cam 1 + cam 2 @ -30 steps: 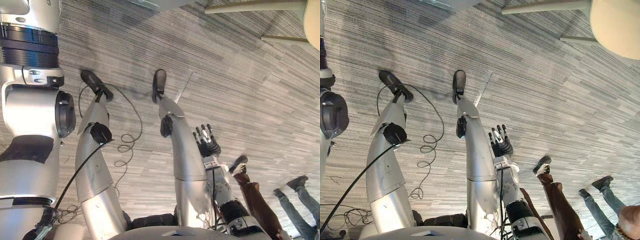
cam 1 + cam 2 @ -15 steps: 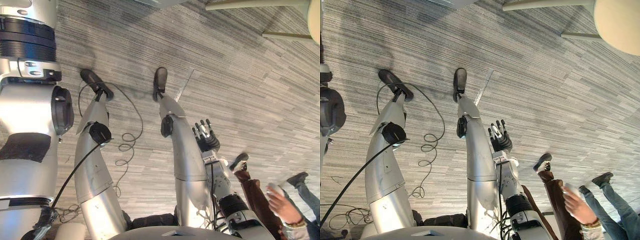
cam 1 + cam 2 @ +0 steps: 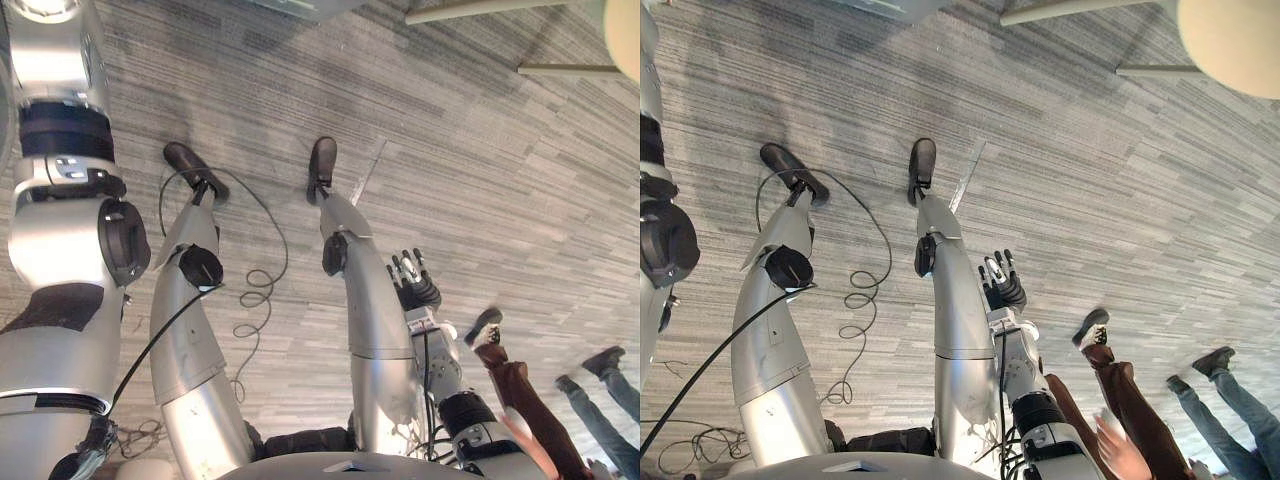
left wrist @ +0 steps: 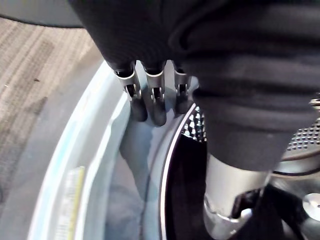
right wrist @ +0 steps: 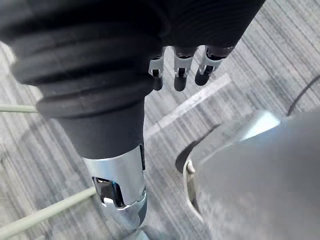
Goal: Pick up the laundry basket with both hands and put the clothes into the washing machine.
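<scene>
My left hand [image 4: 152, 102] is at the washing machine's mouth, its fingers straight and holding nothing. They reach past the pale round door rim [image 4: 82, 165] toward the dark opening, where the perforated steel drum [image 4: 306, 141] shows. A pale grey-blue surface [image 4: 131, 175] lies inside the rim; I cannot tell whether it is cloth. My right hand [image 3: 415, 285] hangs low over the carpet at my right side, fingers straight and empty, as the right wrist view confirms [image 5: 182, 70].
Grey striped carpet [image 3: 480, 180] lies below, with a pale strip [image 5: 192, 102] on it. A person in brown trousers [image 3: 515, 390] and a person in jeans [image 3: 612, 378] stand at the lower right, a hand [image 3: 1120, 452] low there. A chair [image 3: 1232, 45] stands far right.
My raised left arm has shifted a little at the view's left. A person's hand appeared at the lower right half a second ago and has since dropped lower. My right hand stays put.
</scene>
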You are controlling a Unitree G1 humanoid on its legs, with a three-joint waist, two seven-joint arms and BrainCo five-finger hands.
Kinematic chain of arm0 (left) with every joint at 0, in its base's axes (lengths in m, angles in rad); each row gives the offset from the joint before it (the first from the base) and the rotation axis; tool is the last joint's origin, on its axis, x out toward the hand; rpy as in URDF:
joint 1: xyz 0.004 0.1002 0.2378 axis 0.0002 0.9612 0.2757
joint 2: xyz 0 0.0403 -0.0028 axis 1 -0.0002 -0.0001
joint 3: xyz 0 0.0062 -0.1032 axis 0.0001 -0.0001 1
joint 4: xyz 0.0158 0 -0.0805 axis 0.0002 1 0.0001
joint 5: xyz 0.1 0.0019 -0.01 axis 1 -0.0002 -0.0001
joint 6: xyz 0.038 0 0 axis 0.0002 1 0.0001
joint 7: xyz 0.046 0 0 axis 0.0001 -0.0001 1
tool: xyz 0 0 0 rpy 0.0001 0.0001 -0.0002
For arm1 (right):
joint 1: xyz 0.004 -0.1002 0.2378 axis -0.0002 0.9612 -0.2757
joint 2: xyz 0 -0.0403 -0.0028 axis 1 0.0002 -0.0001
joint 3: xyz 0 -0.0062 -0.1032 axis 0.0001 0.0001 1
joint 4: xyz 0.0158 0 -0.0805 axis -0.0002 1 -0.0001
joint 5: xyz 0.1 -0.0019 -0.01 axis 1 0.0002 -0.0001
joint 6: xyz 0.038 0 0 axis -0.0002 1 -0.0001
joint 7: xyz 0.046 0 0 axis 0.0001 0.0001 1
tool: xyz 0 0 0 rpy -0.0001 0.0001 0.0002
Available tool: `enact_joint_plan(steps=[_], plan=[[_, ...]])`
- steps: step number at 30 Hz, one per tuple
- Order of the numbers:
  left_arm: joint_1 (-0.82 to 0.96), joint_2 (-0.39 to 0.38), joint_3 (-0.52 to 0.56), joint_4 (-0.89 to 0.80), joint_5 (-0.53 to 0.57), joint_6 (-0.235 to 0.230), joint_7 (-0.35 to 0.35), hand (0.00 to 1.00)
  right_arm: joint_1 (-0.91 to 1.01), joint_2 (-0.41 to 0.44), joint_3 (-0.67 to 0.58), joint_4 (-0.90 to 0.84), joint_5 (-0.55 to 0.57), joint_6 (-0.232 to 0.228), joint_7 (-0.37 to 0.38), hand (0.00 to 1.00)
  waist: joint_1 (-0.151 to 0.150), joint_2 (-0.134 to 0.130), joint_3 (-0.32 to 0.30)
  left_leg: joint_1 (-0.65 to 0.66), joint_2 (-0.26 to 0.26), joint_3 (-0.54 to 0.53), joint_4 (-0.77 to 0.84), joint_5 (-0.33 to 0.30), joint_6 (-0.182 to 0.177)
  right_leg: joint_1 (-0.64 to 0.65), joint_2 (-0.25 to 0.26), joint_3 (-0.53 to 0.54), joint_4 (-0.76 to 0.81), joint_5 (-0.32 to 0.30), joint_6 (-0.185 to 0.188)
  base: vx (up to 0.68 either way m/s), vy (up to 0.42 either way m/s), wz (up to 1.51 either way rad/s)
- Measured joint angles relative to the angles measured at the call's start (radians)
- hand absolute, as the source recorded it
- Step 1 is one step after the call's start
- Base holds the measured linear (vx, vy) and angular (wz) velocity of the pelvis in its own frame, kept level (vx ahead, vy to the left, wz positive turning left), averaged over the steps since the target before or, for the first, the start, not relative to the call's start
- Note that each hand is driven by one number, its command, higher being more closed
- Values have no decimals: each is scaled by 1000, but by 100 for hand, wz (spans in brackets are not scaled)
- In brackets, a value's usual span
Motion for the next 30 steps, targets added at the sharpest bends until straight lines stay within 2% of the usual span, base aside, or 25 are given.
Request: enact_joint_plan(steps=[4,7,9,11,12,13,15,17,18,19,21,22,24,25,26,27,28,29,30], plan=[[107,-24,-1,-72,-1,1,33,0,2,6,-3,-17,-1,-22,-11,0,2,0,0,37,-5,15,-22,4,-5,37,-4,-2,-26,15,3,-3,-40,0],[261,-82,-28,-187,-5,2,87,0,10,10,-3,-73,-6,-49,-30,0,7,1,0,82,-16,16,-21,2,-3,69,-19,-1,0,9,1,-15,-60,14],[446,-98,-102,-358,-15,-9,122,0,13,26,-5,-135,-9,-62,-32,0,18,3,0,133,-19,16,-19,0,-1,110,-25,0,21,-8,0,-32,-90,10],[652,-176,-145,-517,-25,-38,133,0,20,58,-18,-187,-14,-64,-51,0,45,6,-1,215,-29,16,-23,-7,-5,173,-32,6,45,-41,-3,-44,-107,17],[765,-229,-174,-576,-52,-69,126,0,23,81,-18,-195,-44,-65,-62,0,66,10,-3,275,-39,15,-41,-28,-26,229,-34,11,34,-47,-2,-42,-93,18],[832,-258,-194,-599,-64,-83,117,0,26,90,-17,-197,-52,-63,-67,0,74,12,-4,310,-45,14,-50,-34,-36,262,-34,15,22,-47,-2,-45,-125,10],[1041,-367,-268,-630,-122,-114,81,0,70,117,-15,-211,-82,-57,-72,0,108,29,-8,437,-54,5,-58,-44,-44,390,-31,18,23,-64,5,-19,-98,7],[1168,-433,-318,-628,-179,-124,40,0,107,119,-15,-215,-95,-56,-72,0,110,35,-14,533,-77,0,-53,-68,-74,483,-56,24,21,-92,5,35,-48,30],[1216,-459,-336,-624,-202,-130,20,0,125,118,-6,-214,-112,-55,-72,0,113,36,-14,547,-77,-69,74,-100,-35,527,-65,20,31,-104,8,131,-27,-3],[1272,-486,-353,-611,-235,-139,-6,0,150,97,3,-217,-134,-45,-72,0,125,51,-23,631,-82,-140,88,-188,-37,585,-46,20,46,-115,15,169,-20,-9],[1300,-493,-385,-585,-272,-143,-42,0,190,94,1,-225,-161,-37,-74,0,113,59,-40,697,-99,-136,63,-190,-54,651,-58,24,69,-134,19,145,-23,18],[1322,-492,-402,-583,-297,-153,-64,0,221,96,4,-224,-169,-33,-73,0,114,61,-60,755,-107,-128,34,-185,-57,703,-67,15,57,-149,17,126,-53,32],[1367,-492,-402,-567,-335,-165,-93,0,267,96,1,-207,-187,-22,-72,0,113,71,-136,817,-112,-114,-25,-182,-62,764,-66,-6,9,-152,19,127,-80,16],[1392,-486,-404,-546,-359,-173,-111,0,290,94,-4,-173,-208,-18,-71,0,110,74,-186,880,-119,-81,-108,-183,-68,816,-60,-9,-52,-146,14,177,-80,23],[1412,-475,-404,-535,-389,-176,-131,0,311,102,-9,-139,-211,-17,-70,0,95,71,-234,913,-126,-63,-112,-188,-63,864,-67,-17,-132,-129,-1,192,-79,23],[1426,-471,-405,-535,-403,-181,-140,0,329,106,-14,-135,-218,-17,-69,0,94,71,-252,912,-119,-80,-30,-197,-52,881,-71,-28,-153,-116,-9,179,-51,6],[1452,-473,-404,-535,-423,-194,-153,0,351,105,-22,-123,-231,-17,-66,0,96,75,-278,926,-108,-118,92,-218,-63,903,-69,-34,-176,-92,-12,133,-30,-31],[1489,-479,-405,-532,-439,-198,-164,0,372,101,-43,-113,-239,-15,-66,0,89,93,-305,968,-102,-166,185,-268,-111,933,-47,-31,-209,-72,-14,126,33,-53],[1521,-489,-404,-532,-453,-198,-173,0,395,99,-70,-114,-239,-16,-66,0,74,121,-334,1025,-106,-217,200,-306,-165,951,-19,-24,-242,-51,-11,97,79,-53]])
